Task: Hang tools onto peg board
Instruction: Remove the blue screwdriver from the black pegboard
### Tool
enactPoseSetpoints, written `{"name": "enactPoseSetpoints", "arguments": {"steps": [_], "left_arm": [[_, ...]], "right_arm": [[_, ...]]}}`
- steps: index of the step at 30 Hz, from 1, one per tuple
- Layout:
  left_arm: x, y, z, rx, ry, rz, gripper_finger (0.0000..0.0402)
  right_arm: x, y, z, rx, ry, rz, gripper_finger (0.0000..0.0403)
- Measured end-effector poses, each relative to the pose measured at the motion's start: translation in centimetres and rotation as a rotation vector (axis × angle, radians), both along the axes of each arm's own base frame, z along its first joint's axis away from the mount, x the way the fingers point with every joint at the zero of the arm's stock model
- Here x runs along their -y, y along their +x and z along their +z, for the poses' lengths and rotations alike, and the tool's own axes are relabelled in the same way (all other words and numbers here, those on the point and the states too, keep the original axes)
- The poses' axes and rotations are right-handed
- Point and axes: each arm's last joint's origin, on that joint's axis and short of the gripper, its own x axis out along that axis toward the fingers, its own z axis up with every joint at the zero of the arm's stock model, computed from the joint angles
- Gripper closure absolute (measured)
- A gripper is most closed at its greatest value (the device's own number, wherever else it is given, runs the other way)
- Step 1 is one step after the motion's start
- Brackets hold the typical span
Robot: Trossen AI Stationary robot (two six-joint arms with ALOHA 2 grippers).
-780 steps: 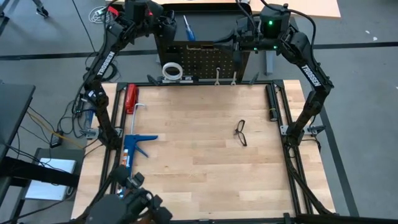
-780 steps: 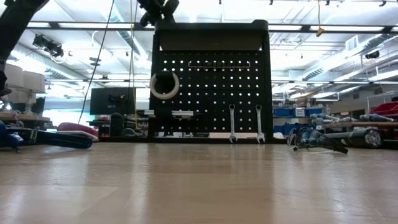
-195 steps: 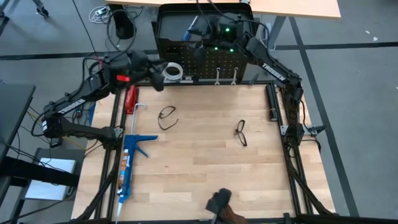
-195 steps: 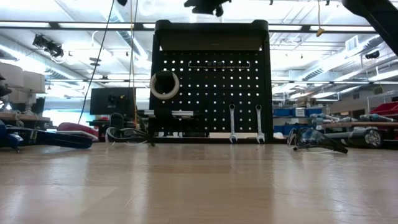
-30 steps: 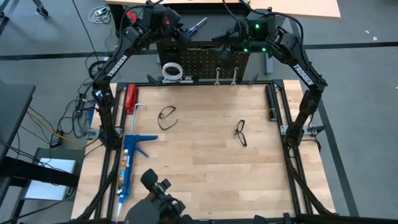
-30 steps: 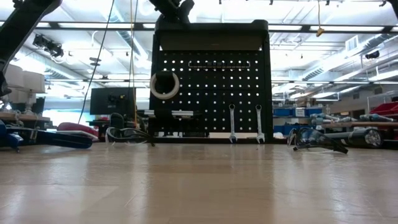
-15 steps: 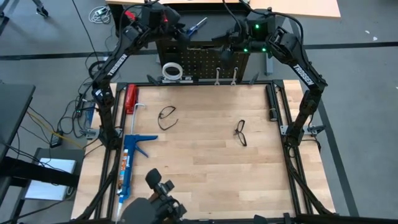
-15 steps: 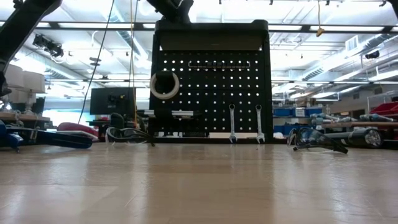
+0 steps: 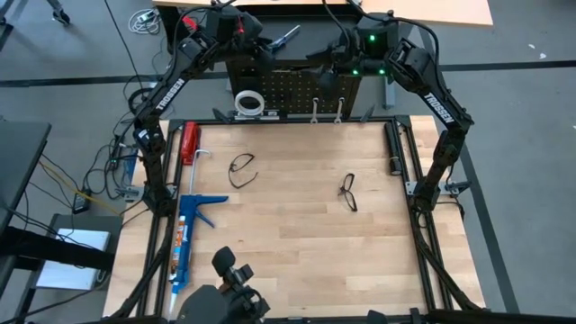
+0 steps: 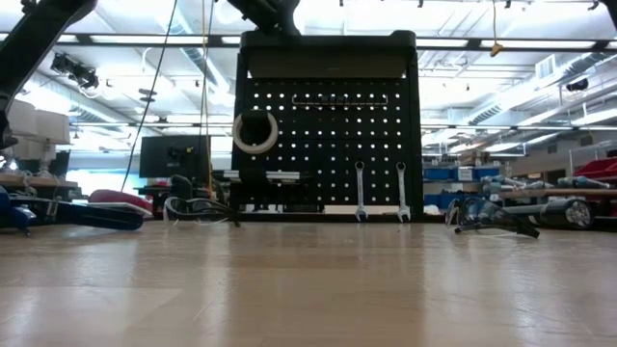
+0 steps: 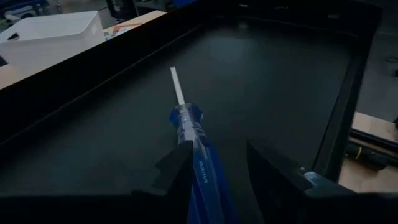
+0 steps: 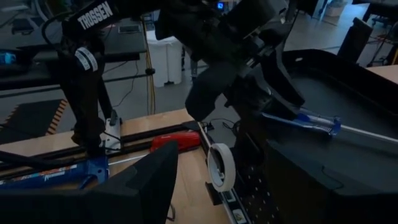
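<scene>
The left gripper (image 11: 214, 171) is closing on the blue-handled screwdriver (image 11: 193, 134) between its fingers above the peg board (image 9: 292, 83). The right gripper's (image 12: 205, 180) fingers stand apart, holding nothing, beside the white tape roll (image 12: 220, 165).

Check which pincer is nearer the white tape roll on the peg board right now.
Left. The left pincer, closing on the blue-handled screwdriver, is over the peg board top, just behind the tape roll. The right pincer is farther along the top, toward the wrenches' side.
</scene>
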Motion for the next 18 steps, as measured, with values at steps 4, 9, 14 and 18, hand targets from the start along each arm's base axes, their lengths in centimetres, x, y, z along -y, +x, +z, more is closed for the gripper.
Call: {"name": "enactPoseSetpoints", "arguments": {"steps": [4,9,14,18], "left_arm": [[-0.07,-0.18,-0.06,0.009,-0.031,0.023,0.0269],[-0.03,-0.19,-0.1,0.004,-0.035,0.042,0.0306],[-0.01,-0.22,-0.11,-0.001,-0.034,0.047,0.032],[-0.06,-0.24,-0.02,-0.001,-0.022,0.071,0.0352]], "right_arm": [[0.0,0.0,0.02,0.002,-0.001,0.0,0.0165],[0.0,0.0,0.01,0.001,0.0,0.0,0.0167],[0.0,0.0,0.01,0.002,0.002,-0.001,0.0167],[0.0,0.0,0.01,0.002,0.002,-0.001,0.017]]}}
